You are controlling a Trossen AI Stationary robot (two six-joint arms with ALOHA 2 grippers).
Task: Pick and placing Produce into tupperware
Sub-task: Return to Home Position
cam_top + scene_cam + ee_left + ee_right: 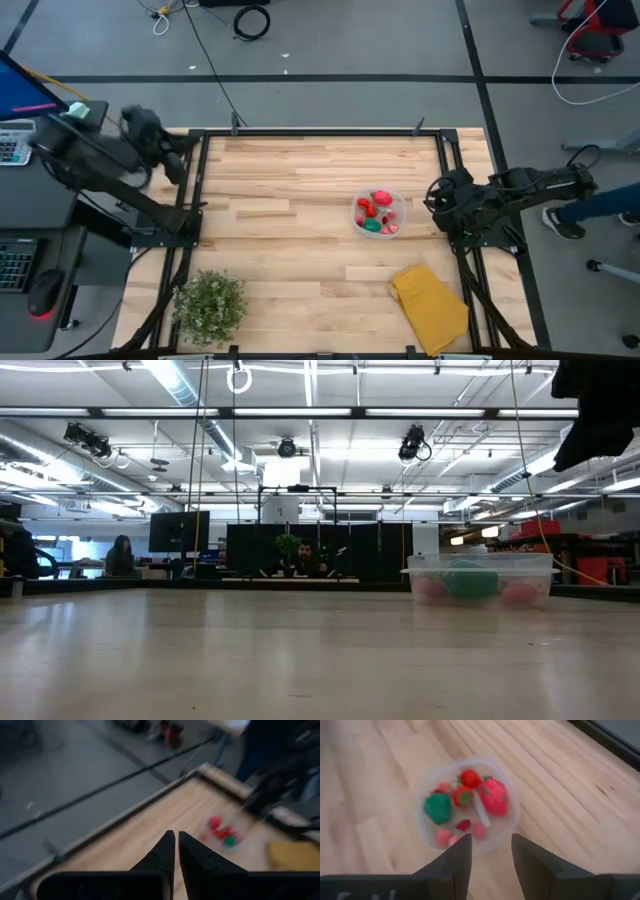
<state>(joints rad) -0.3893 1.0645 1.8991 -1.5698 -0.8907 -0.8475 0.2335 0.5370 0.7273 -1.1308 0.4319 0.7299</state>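
Note:
The tupperware (379,213) stands on its base on the wooden table, right of centre; it also shows in the low view (479,579) and the right wrist view (467,802). The produce (465,807) lies inside it: several red pieces, some pale pink ones and one green piece (437,808). My right gripper (490,847) is open, raised just right of the container, touching nothing. My left gripper (176,842) is shut and raised over the table's far left corner (178,150).
A yellow folded cloth (430,309) lies near the table's near right corner. A bushy green plant (210,302) stands at the near left. Dark frame rails (320,132) run along the table's edges. Bare wood stretches between the plant and the container. A person's leg (590,208) shows at the right.

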